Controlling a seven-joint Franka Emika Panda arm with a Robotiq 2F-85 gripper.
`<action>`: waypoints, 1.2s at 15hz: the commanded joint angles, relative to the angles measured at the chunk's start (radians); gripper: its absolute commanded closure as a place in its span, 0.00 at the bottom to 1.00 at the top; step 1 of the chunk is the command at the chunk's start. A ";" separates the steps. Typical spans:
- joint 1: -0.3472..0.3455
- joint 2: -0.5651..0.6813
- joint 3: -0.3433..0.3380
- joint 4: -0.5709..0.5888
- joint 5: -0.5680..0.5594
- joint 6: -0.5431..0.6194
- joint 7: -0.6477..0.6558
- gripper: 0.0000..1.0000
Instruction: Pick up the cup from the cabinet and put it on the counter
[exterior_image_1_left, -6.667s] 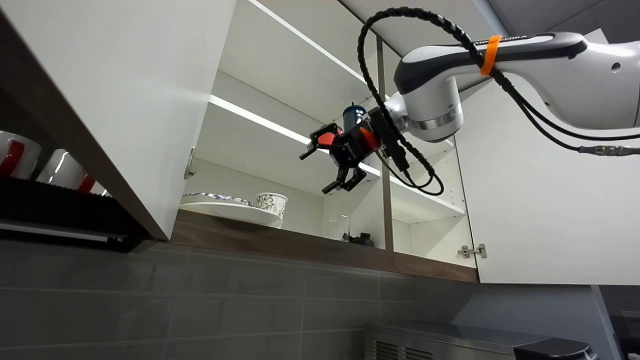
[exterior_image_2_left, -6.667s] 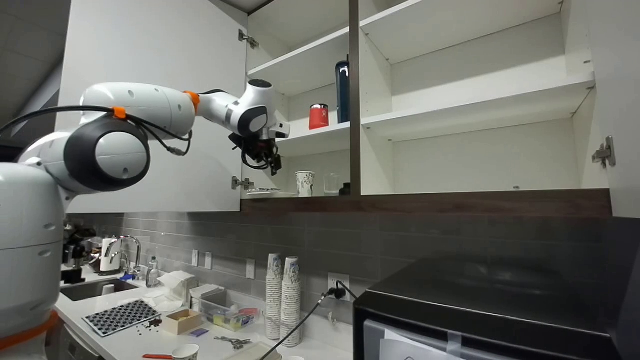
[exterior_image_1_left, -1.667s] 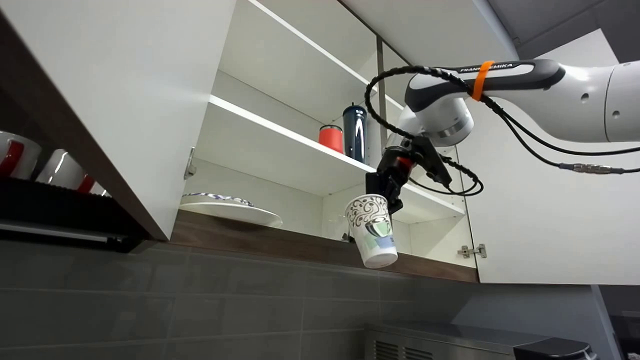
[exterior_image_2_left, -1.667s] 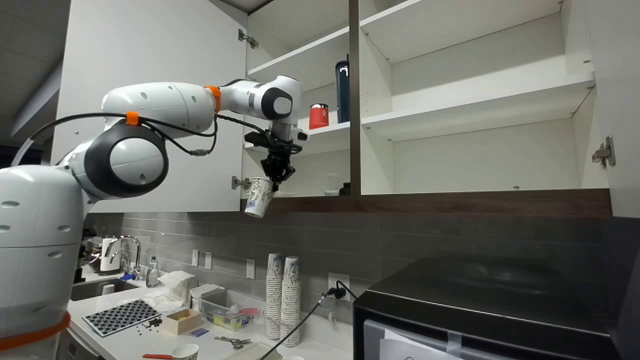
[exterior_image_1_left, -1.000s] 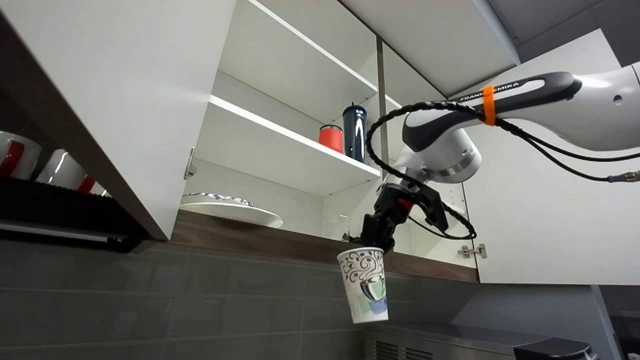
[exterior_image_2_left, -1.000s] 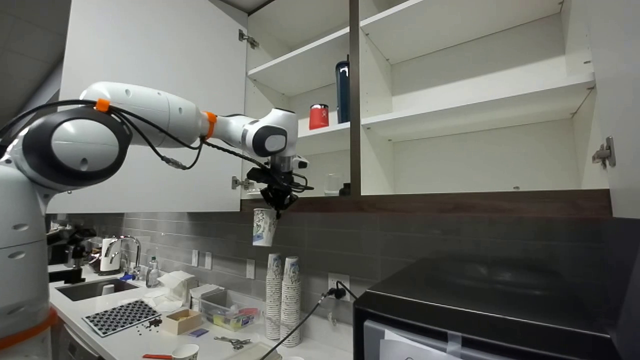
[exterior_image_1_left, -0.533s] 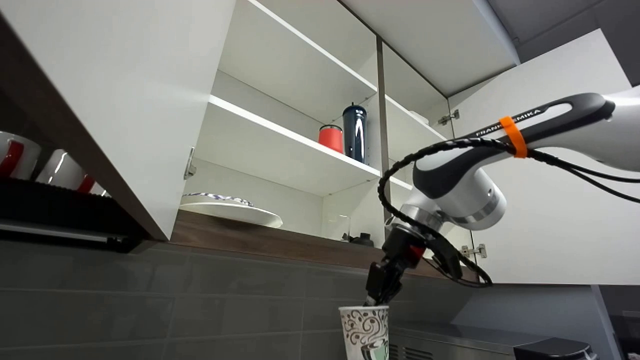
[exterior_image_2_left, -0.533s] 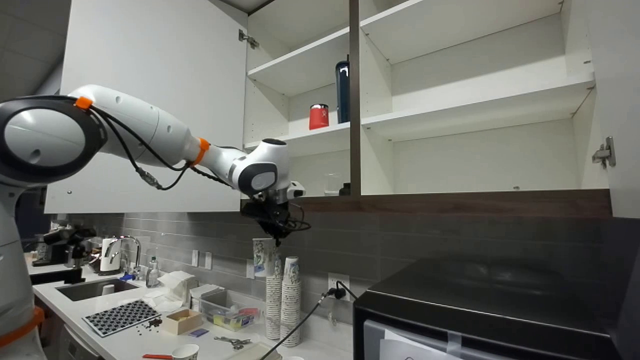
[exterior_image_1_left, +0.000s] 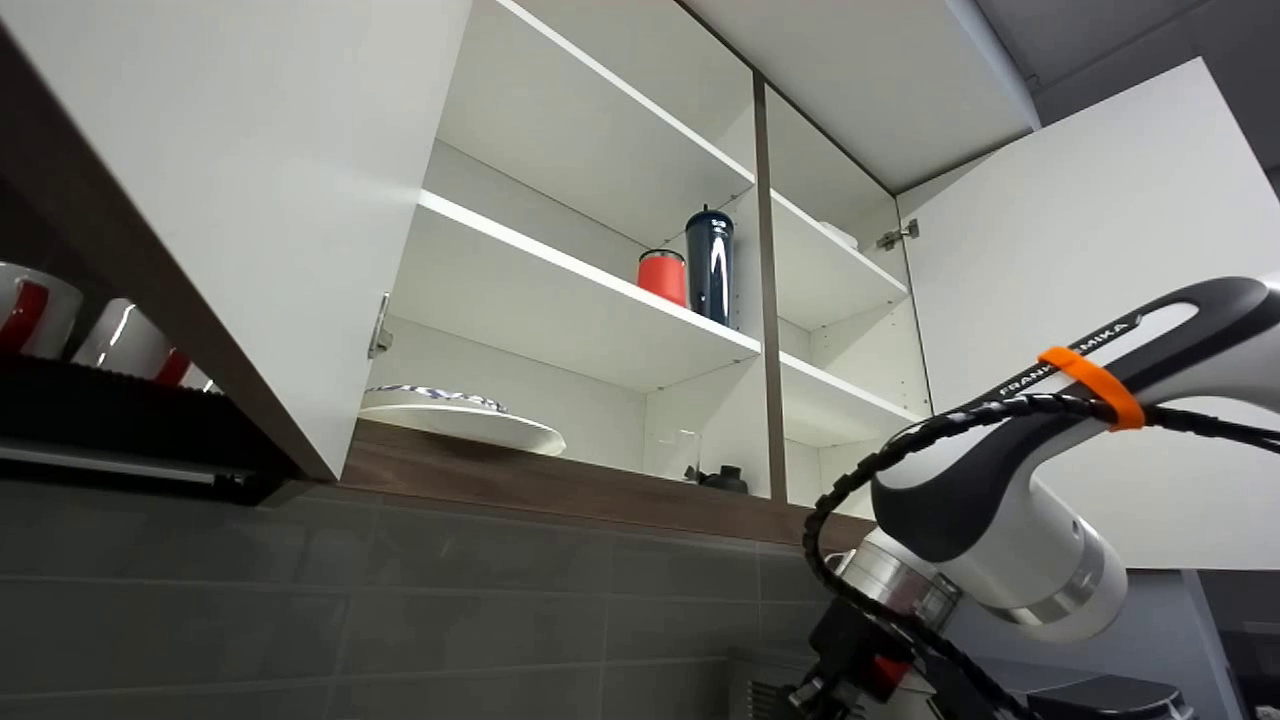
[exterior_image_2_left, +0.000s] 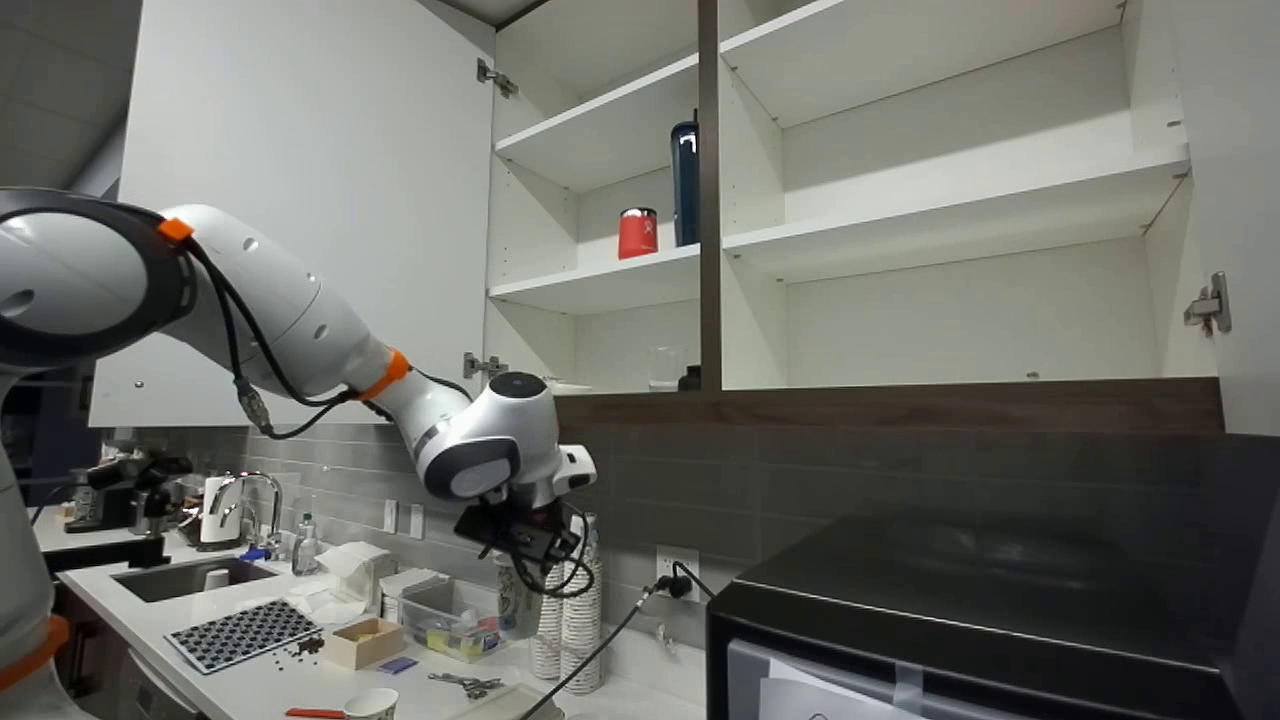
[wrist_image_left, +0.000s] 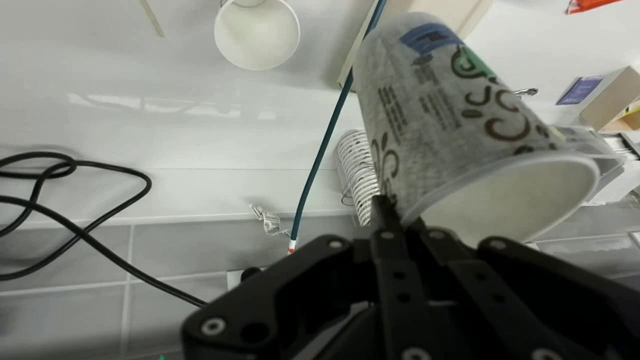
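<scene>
White panels and a dark wood bottom edge make up the cabinet, standing open in both exterior views. Beneath it runs the white bench. My pale arm slants in front of the cabinet, and a black-topped appliance fills the lower right corner of an exterior view. Next in bulk are a clear plastic box on the bench and, near it, two stacks of paper cups, partly hidden from sight. A tall dark blue bottle stands on a cabinet shelf.

My claw points downward, lower than the cabinet, and the cup, patterned paper, hangs from it over the bench. From my wrist view it lies above and to the right of my fingers, its base away from me and its mouth turned toward me. In an exterior view it shows blurred, just left of the claw and a little below, near upright. A red cup sits just beside the bottle. Smallest of all, my fingertips are clamped on the paper rim, pinching the wall between them.
</scene>
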 joint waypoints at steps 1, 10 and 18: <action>0.029 0.001 -0.026 -0.010 -0.012 0.008 0.006 0.96; 0.044 0.119 -0.059 0.029 0.022 0.060 -0.063 0.99; 0.080 0.355 -0.116 0.132 0.364 0.081 -0.469 0.99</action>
